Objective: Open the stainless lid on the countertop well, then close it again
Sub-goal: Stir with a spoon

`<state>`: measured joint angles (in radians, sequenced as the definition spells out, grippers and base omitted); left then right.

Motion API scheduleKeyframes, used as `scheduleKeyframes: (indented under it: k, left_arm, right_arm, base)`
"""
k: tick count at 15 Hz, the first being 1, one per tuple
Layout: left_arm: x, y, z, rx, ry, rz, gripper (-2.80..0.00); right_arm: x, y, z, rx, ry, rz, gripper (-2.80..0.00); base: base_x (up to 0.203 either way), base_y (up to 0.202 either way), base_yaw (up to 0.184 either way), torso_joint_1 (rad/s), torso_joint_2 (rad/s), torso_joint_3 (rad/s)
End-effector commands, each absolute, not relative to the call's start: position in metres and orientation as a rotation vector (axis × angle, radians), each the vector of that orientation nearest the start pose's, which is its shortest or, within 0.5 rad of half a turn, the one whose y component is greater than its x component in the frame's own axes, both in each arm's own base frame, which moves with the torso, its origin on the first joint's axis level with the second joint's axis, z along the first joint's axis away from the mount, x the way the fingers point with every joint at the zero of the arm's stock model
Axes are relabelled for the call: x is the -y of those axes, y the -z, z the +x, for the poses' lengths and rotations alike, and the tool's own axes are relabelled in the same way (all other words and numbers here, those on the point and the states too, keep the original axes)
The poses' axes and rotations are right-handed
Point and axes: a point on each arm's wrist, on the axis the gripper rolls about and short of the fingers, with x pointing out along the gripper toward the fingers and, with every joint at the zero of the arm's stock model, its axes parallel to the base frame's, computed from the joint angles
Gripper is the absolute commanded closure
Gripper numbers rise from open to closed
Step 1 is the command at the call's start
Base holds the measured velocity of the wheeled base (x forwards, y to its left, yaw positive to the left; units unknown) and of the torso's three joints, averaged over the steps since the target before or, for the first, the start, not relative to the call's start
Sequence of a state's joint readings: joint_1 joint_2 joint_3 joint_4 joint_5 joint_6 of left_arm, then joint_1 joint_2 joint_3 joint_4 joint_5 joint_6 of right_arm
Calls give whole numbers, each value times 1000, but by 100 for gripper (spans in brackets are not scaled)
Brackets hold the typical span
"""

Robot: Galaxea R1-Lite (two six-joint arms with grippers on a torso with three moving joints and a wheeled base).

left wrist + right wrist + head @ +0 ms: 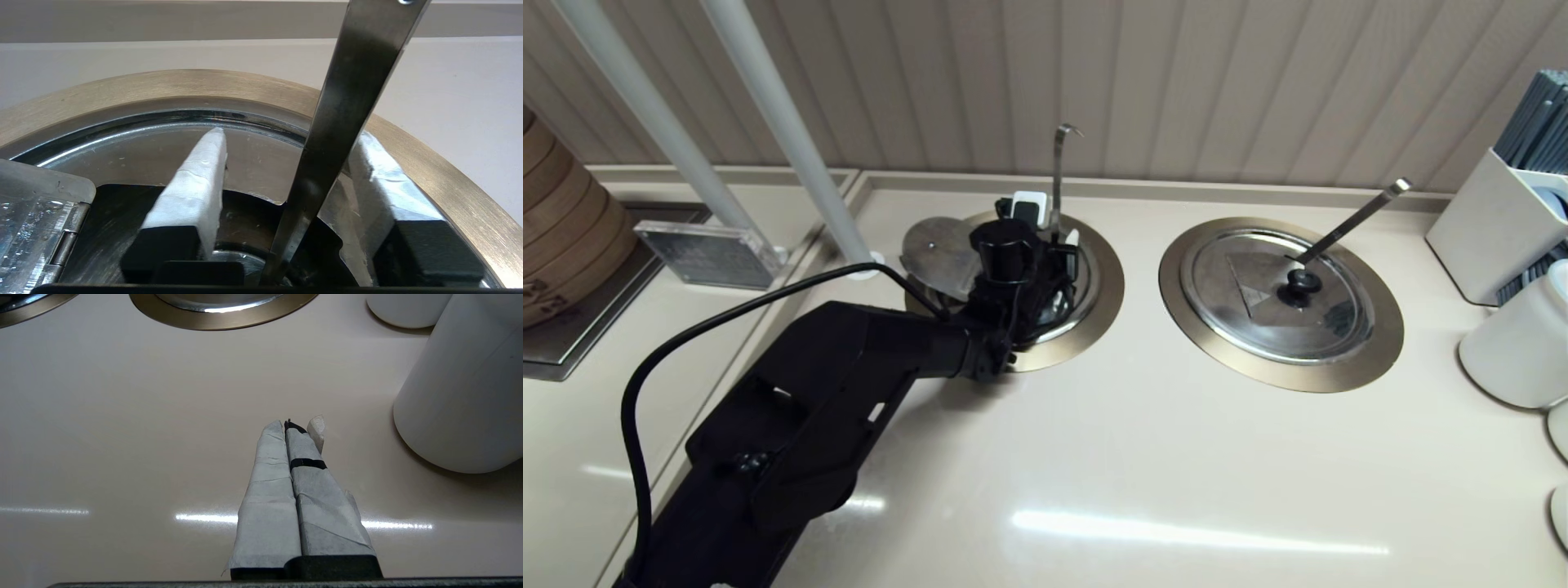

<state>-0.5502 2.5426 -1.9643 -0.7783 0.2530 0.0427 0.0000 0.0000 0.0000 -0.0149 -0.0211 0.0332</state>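
Two lids on our counter, left gripper (286, 163) hanging spread wide over the countertop well (1104, 286), ladle handle (339, 122) between its fingers, stainless lid (163, 155) just beneath, right gripper (288, 428) pinched closed on nothing.

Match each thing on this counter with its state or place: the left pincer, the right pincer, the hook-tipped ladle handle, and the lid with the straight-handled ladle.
Things:
1. left pincer
2. right pincer
3. hook-tipped ladle handle
4. twin lid

States or places:
a. lying flat, closed on the twin well
b. shut, over bare counter
c. standing up between two spread fingers
d. open, over the countertop well

Pairs: 1-d, 2-b, 3-c, 4-a
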Motion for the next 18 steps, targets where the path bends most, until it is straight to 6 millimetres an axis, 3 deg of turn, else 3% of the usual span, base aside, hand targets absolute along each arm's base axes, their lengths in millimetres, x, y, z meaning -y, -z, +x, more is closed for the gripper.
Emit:
scheduleKeyframes:
  k: [1, 5, 10, 14, 17, 18]
  left_arm:
    - [275, -162, 458, 203, 291, -41, 0]
    - [274, -162, 458, 208, 291, -47, 0]
    - [272, -177, 454, 247, 287, -65, 0]
    - [265, -201, 447, 305, 215, -103, 0]
    - [244, -227, 445, 334, 161, -113, 0]
    - [242, -226, 444, 327, 158, -110, 0]
  right_arm:
    - [0, -76, -22, 10, 20, 34, 0]
    - [0, -76, -22, 10, 21, 34, 0]
    - [0, -76, -22, 10, 20, 34, 0]
    - [0, -76, -22, 10, 21, 34, 0]
    - [0, -76, -22, 11, 21, 34, 0]
    - [0, -76, -22, 10, 21, 34, 0]
  base:
    - [0, 0, 0, 0, 0, 0]
    - [0, 0, 0, 0, 0, 0]
    - [0, 0, 0, 0, 0, 0]
    - [0, 0, 0, 0, 0, 0]
    - [0, 0, 0, 0, 0, 0]
    - [0, 0, 0, 0, 0, 0]
